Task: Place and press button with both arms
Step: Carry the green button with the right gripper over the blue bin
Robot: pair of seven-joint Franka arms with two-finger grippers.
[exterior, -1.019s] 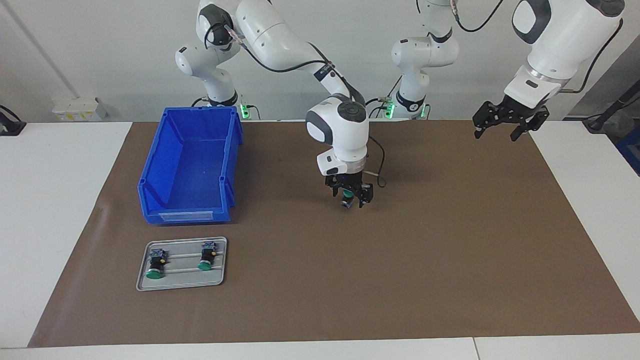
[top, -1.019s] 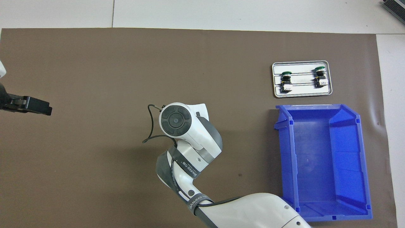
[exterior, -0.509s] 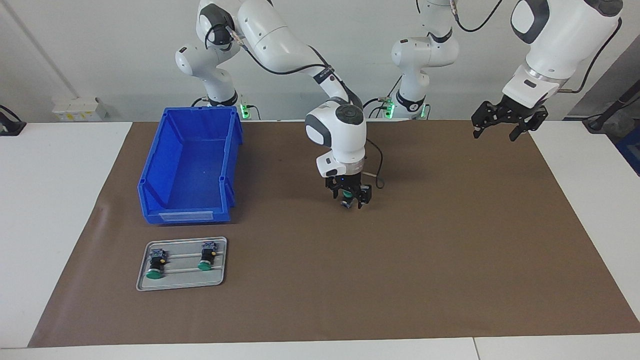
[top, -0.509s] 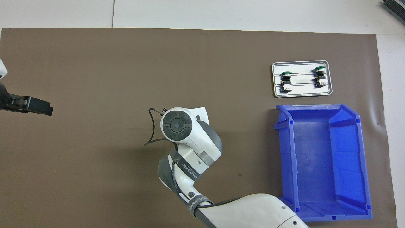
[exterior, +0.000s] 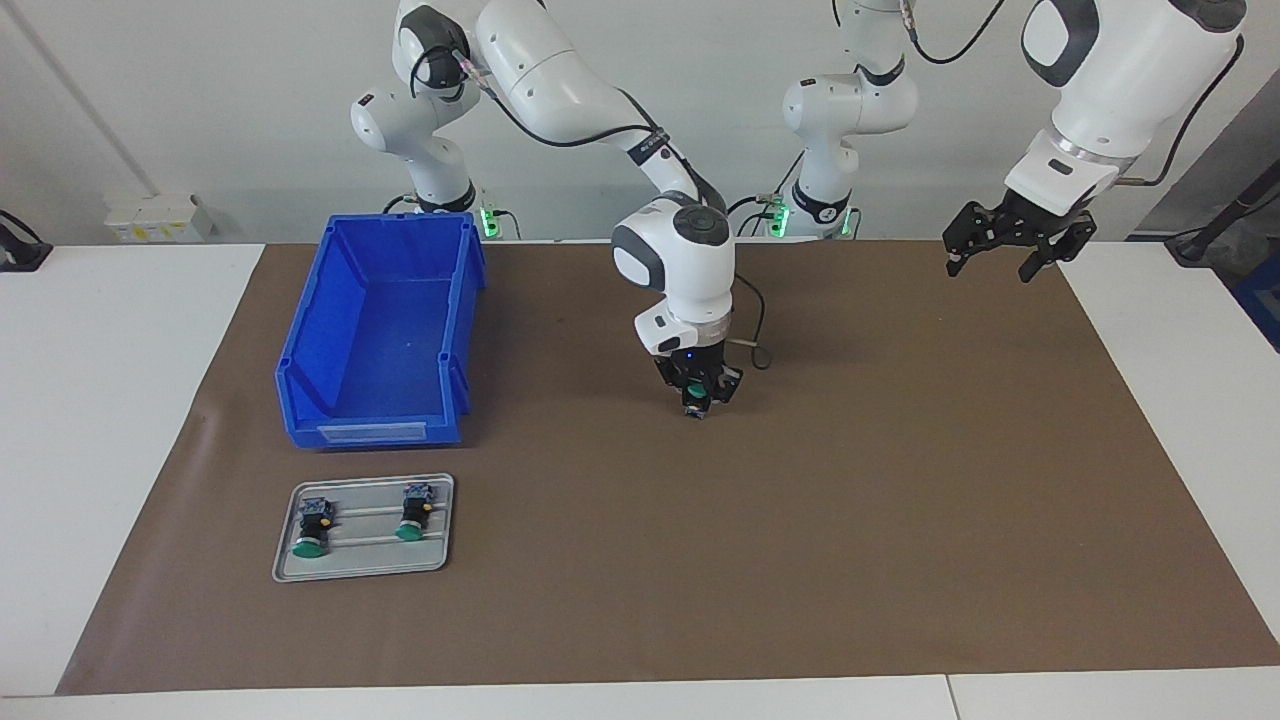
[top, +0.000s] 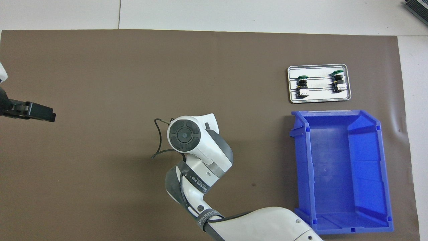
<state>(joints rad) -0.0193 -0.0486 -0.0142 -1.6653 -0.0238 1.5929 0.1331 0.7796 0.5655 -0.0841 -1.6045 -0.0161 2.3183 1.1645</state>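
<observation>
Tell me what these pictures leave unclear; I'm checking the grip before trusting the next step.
- Overhead view: the right gripper and the button it is shut on are hidden under the arm's own wrist.
- Facing view: the button in the right gripper is too small to tell whether it touches the mat.
- Overhead view: the left gripper is cut off by the edge.

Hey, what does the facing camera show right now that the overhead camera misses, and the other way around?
Only the facing view shows the right gripper shut on a green-capped button at the mat's middle, and the left gripper whole, open, above the mat's corner at the left arm's end. Only the overhead view shows the right arm's wrist from above, hiding that gripper and button, and only the tip of the left gripper. Both show the blue bin, the metal tray and its two buttons.
</observation>
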